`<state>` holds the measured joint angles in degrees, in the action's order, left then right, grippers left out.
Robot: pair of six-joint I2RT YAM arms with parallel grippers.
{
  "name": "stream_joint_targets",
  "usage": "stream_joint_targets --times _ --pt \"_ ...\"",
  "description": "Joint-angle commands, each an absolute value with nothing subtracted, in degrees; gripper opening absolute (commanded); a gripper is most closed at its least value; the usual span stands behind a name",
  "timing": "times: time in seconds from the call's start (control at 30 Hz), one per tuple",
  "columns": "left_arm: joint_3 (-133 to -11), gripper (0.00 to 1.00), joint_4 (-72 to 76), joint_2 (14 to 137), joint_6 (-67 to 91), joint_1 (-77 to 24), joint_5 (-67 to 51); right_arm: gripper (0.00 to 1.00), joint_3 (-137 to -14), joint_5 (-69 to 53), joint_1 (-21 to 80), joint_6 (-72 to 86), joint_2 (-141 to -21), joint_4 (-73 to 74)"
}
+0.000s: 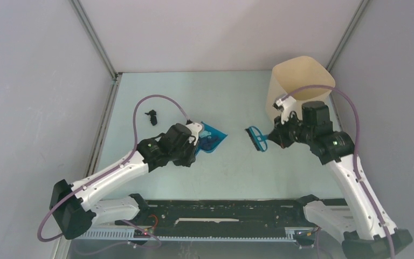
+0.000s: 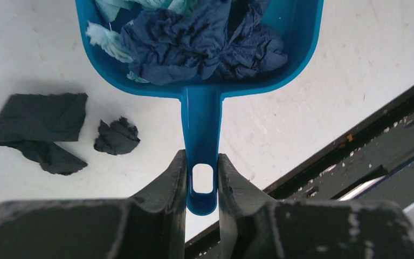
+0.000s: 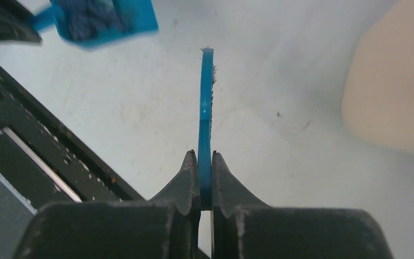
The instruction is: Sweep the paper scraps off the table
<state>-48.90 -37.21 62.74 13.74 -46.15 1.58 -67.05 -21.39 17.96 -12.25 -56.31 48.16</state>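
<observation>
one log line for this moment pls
left pincer shut on dustpan handle | right pincer shut on brush | paper scraps in pan, dark scraps loose on table

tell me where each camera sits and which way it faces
top external: fixed above and behind the arms, looking down on the table; both arms show, bases at the bottom.
left wrist: on the left wrist, facing out past the left jaws shut on the dustpan handle; paper scraps inside and beside it.
right wrist: on the right wrist, facing out past the right jaws shut on the brush; bin at right.
shared: all three show the dustpan.
</observation>
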Motion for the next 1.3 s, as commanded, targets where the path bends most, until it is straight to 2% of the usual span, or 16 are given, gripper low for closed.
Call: stream_joint_targets --times 0.0,0.27,0.43,0.63,1.07,1.17,1.27 --pt "-56.04 0.0 -38.1 64.16 14.82 -46.47 7.44 0.0 -60.02 -23.84 15.99 -15.72 -46.45 50.46" --pt "-69.05 0.0 -40.34 74.48 16.19 -46.51 10.01 0.0 -52.1 -24.85 12.18 -19.25 -34.88 50.45" --pt "-76.53 0.0 -41.96 78.6 15.93 -46.58 11.63 0.0 -45.92 -31.77 10.32 -18.92 -29.7 46.5" --pt "-90.57 0.0 -44.85 86.69 15.18 -46.65 11.57 0.0 -45.47 -33.55 9.4 -19.03 -28.14 46.55" --pt "-132.1 0.0 -52.99 113.0 14.68 -48.29 9.77 0.0 -44.62 -33.63 5.62 -18.83 -25.53 45.46" --pt "-137.46 0.0 -50.75 116.99 15.58 -48.63 10.07 0.0 -44.55 -34.08 4.58 -19.21 -24.74 45.7" --pt "-137.6 0.0 -44.45 118.74 15.82 -48.61 9.23 0.0 -44.56 -34.44 3.69 -19.41 -24.4 45.87"
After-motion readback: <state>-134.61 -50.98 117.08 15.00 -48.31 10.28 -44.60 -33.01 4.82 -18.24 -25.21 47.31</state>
